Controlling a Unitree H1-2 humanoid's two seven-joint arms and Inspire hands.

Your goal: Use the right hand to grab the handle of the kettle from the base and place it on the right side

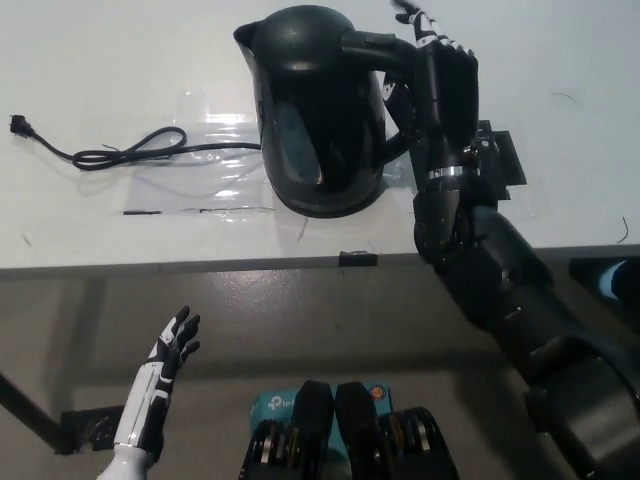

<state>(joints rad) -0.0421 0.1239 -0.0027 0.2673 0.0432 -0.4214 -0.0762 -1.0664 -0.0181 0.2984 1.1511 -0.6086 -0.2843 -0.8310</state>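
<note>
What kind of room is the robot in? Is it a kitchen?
Probably a lab or workshop, not a kitchen: a plain white table, a kettle with its cord lying unplugged, and clear tape marking its spot.
</note>
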